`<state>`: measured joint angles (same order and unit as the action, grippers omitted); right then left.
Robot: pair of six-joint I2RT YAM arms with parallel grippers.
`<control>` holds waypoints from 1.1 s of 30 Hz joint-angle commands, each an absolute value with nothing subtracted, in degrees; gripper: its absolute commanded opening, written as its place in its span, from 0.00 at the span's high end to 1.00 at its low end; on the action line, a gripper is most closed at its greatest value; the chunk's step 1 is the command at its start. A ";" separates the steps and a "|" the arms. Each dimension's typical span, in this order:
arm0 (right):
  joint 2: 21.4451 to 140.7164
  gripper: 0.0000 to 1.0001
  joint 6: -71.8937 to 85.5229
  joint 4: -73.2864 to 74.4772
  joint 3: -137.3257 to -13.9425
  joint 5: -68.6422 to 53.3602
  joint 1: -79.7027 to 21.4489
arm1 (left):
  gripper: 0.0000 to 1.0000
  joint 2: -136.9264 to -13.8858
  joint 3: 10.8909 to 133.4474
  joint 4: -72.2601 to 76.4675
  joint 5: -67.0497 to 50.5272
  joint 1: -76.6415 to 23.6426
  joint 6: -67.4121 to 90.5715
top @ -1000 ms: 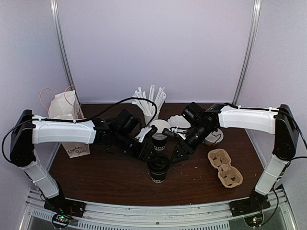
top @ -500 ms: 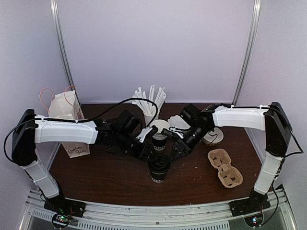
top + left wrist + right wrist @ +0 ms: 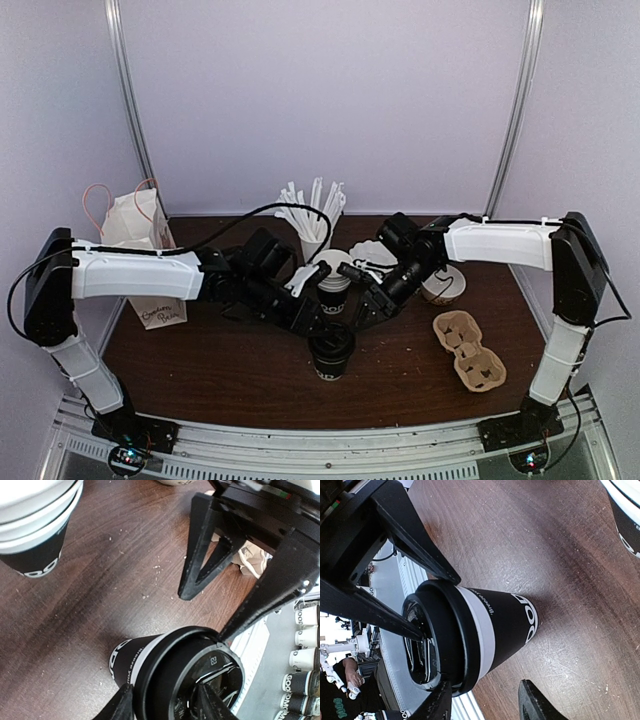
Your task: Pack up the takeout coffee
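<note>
Coffee cup (image 3: 330, 352) stands upright on the dark wood worktop (image 3: 220, 370), near the front centre, between the two arms. Cup is black paper with white block lettering on the side, a pale band just under the rim, and a black plastic lid seated on top; the lid has a raised rim and a small embossed number. Fine crumbs are scattered on the worktop around it. Left claw (image 3: 162, 692) hangs just above and behind the cup, jaws about half open, gripping nothing. From the right wrist camera, one of its fingers reaches over the lid top and the other ends beside the lid's outer edge; actual contact cannot be judged. Right claw (image 3: 484, 685) comes in from the other side, also about half open and empty. From the left wrist camera, one of its fingertips meets the lid rim and the other ends over bare wood, apart from the cup. Behind the cup, between the two claws, stands a second black cup (image 3: 332, 288) with white cups stacked in it. A cardboard cup carrier (image 3: 470, 350) lies to the right and a white paper bag (image 3: 140, 262) stands at far left.
</note>
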<state>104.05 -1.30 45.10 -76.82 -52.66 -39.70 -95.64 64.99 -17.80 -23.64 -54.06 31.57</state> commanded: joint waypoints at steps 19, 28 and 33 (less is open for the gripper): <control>88.99 0.27 -11.42 48.18 -76.37 -45.07 -35.64 | 0.17 -83.83 71.11 -32.34 -4.75 -62.30 5.82; 78.33 0.23 -11.92 47.92 -74.66 -46.75 -22.24 | 0.16 -91.74 78.10 -38.38 -1.23 -64.44 0.57; 75.42 0.22 -11.08 46.53 -72.74 -48.09 -18.11 | 0.04 -96.12 81.14 -39.29 0.04 -65.01 -1.15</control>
